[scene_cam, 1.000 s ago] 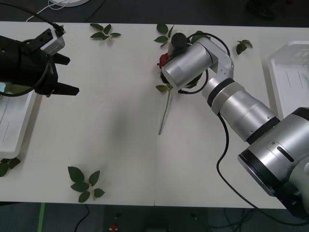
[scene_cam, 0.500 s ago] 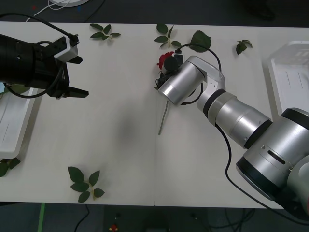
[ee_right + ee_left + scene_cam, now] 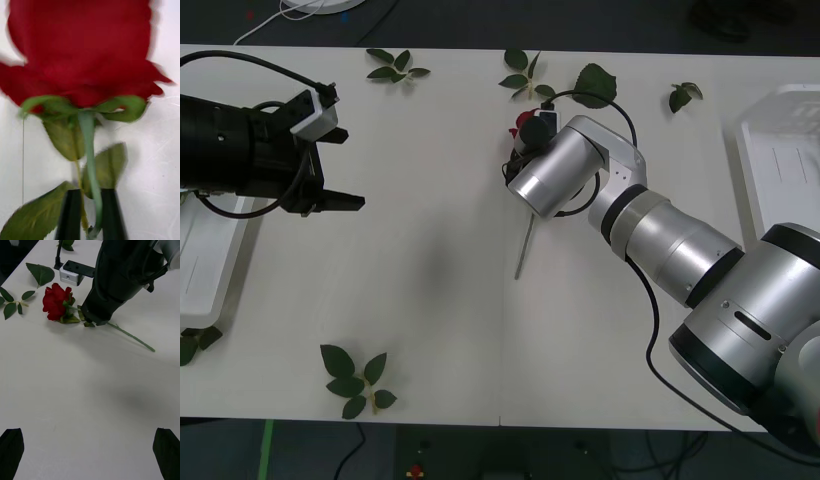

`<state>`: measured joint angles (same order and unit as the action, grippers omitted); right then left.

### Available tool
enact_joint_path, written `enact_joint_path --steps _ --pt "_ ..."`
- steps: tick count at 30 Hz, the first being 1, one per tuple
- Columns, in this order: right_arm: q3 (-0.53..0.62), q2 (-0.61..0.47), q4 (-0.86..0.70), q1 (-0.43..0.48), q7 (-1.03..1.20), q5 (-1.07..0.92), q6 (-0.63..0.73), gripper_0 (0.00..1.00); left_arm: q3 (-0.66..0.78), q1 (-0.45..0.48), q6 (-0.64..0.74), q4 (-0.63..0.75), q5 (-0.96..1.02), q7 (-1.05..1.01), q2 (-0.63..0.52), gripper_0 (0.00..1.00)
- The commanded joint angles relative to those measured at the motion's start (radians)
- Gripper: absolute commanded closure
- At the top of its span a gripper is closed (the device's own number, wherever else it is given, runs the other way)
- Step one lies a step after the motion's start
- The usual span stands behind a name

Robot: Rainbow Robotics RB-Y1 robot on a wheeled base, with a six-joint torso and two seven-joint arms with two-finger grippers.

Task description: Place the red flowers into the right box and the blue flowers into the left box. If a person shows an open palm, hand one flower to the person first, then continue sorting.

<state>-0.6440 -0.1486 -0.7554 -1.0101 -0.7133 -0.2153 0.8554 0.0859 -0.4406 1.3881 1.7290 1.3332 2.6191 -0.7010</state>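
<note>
right gripper (image 3: 87, 213) pinching the thin green stem of the deep-red fabric rose (image 3: 56, 303), just under the bloom, mid-table
likely light and floppy: soft petals, wiry stem, so holding near the head seems sound; left gripper (image 3: 89, 453) hovers spread wide, empty, near the white plastic left tray (image 3: 205, 265)

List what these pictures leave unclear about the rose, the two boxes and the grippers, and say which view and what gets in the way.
- Red rose: in the front view the right arm covers most of the bloom and upper stem.
- Right gripper: the wrist view shows the black fingers either side of the stem, but blur hides whether they pinch it.
- Left box: front view, cut by the edge and overlapped by the left gripper; contents hidden.
- Right box: cut off by the edge.
</note>
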Motion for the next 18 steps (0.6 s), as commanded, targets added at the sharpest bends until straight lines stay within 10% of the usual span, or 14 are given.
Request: enact_joint_path --steps 1,18 --pt "-0.008 0.027 -0.005 -0.051 0.001 -0.009 -0.016 1.00 0.002 0.011 -0.014 0.014 0.018 0.061 -0.034 0.00" --pt "-0.005 -0.051 -0.119 -0.051 -0.035 -0.067 0.040 1.00 0.002 0.011 -0.014 0.014 0.018 0.061 -0.034 0.00"
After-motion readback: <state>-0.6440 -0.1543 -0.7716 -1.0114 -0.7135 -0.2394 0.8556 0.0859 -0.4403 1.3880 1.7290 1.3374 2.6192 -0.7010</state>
